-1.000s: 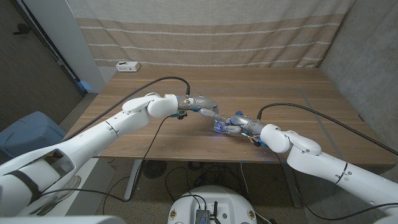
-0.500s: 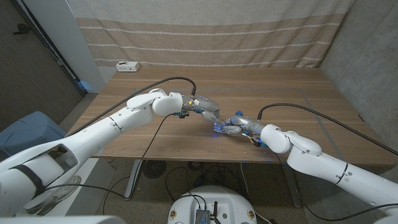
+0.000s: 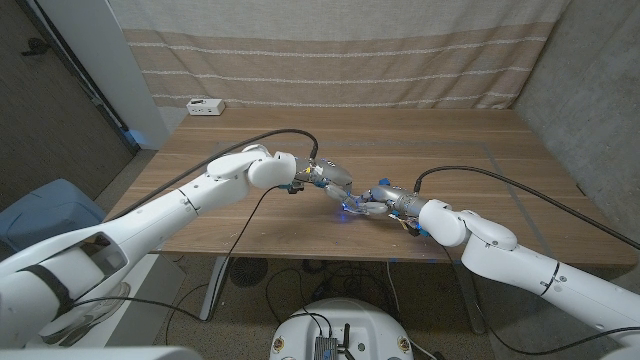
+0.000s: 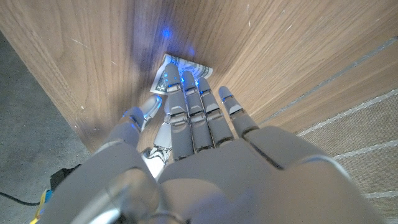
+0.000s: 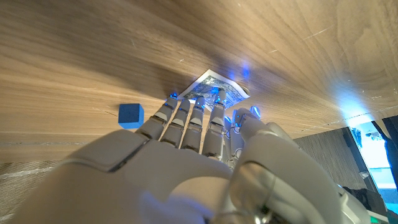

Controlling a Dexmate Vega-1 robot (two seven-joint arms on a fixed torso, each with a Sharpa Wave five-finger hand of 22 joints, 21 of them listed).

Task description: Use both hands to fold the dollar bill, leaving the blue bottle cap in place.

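The dollar bill (image 4: 181,68) is a small folded piece on the wooden table (image 3: 450,150), lit by a blue glow. My left hand (image 3: 330,180) reaches over it, and its straight fingers (image 4: 189,93) press on the bill. From the other side my right hand (image 3: 385,200) stretches its fingers (image 5: 196,115) to the edge of the bill (image 5: 219,87), thumb close beside them. Whether that thumb pinches the bill is hidden. A small blue bottle cap (image 5: 130,115) sits on the table a little beyond the right hand's fingers, apart from the bill.
A white box (image 3: 205,106) stands at the table's far left corner. Black cables (image 3: 470,172) run along both arms over the tabletop. A striped curtain (image 3: 330,60) hangs behind the table, and a blue bin (image 3: 45,210) stands on the floor at the left.
My left hand has moved right toward the right hand and lowered its fingers onto the bill. The right hand has kept its place.
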